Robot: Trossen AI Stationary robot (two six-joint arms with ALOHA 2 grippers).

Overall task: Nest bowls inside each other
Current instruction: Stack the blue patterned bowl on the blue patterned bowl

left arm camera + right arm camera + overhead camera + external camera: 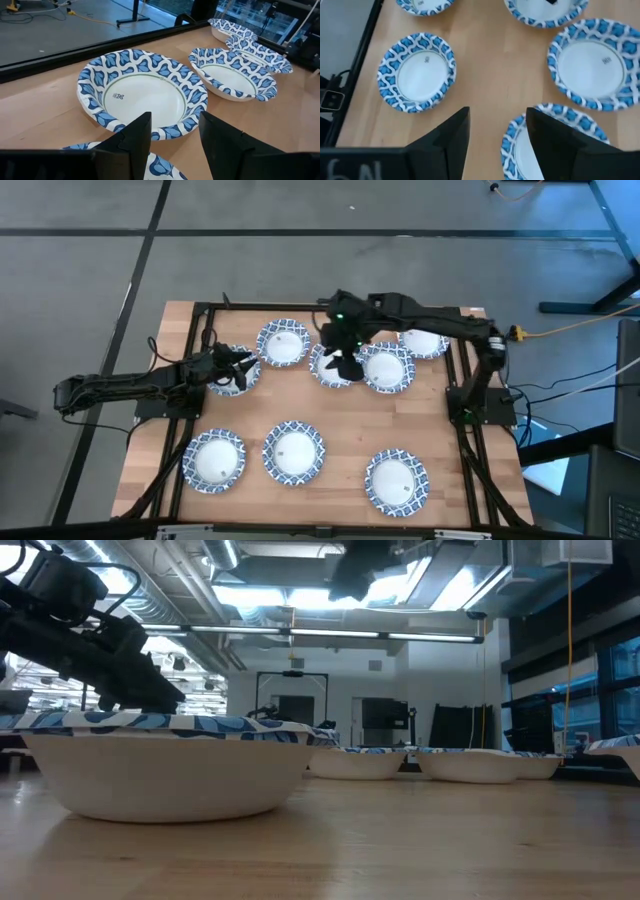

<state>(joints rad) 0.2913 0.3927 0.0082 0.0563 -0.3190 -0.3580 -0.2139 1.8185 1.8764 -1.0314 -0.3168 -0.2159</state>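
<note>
Several small round bowls with white centres and blue-and-white rims sit singly on the wooden table. My left gripper [243, 363] [172, 117] is open over the far-left bowl [228, 373], whose rim [162, 167] shows under its fingers. Just beyond it stands another bowl [283, 342] [142, 92]. My right gripper [345, 367] [497, 112] is open and held high above a far-row bowl [330, 365] [550, 145]. Two more bowls [387, 367] [423, 340] lie to that one's right. Three bowls [214, 460] [294, 450] [396, 482] form the near row.
Bare wood lies between the far and near rows of bowls. A black frame [460, 415] runs along the table's edges, with cables at the right. In the low view one near-row bowl [170, 765] fills the foreground and hides the table behind it.
</note>
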